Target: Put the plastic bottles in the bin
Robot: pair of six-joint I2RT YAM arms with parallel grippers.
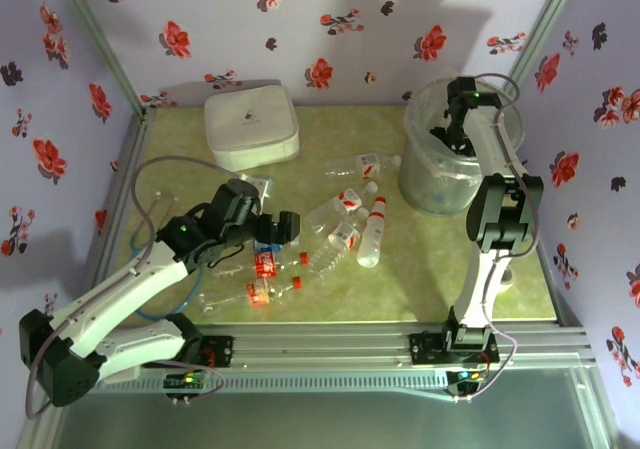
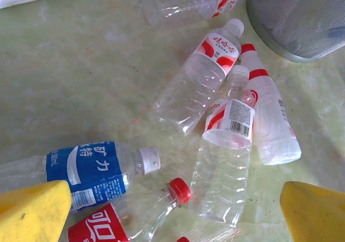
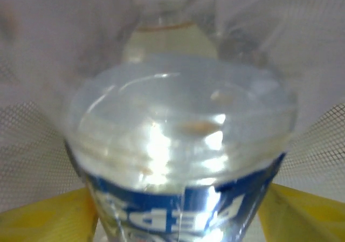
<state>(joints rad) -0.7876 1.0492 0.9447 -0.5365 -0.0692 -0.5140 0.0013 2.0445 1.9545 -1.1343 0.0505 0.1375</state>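
At the upper right of the overhead view the right gripper [image 1: 449, 129] is down inside the bin [image 1: 415, 174]. Its wrist camera shows the yellow fingers [image 3: 38, 220] pressed against both sides of a blue-labelled bottle [image 3: 178, 145], with the bin's meshed wall behind it. The shell looks thin and slick, so it may squirt out sideways or cling to one pad on release. As it appears to sit below the rim, a slip here would probably land it inside anyway. The greater danger is in lifting out, when the wrist could catch the thick rim and drag or tip the bin. Left of centre in the overhead view, the left gripper [image 2: 175, 212] hangs spread wide and empty over the loose plastic bottles [image 1: 335, 224] scattered on the green table [image 1: 340, 134]. Below it lie a red-capped cola bottle [image 2: 129, 220] and a white-capped bottle [image 2: 86, 169], close together. Closing there could pinch both at once, or nudge one so that it rolls off among its neighbours.
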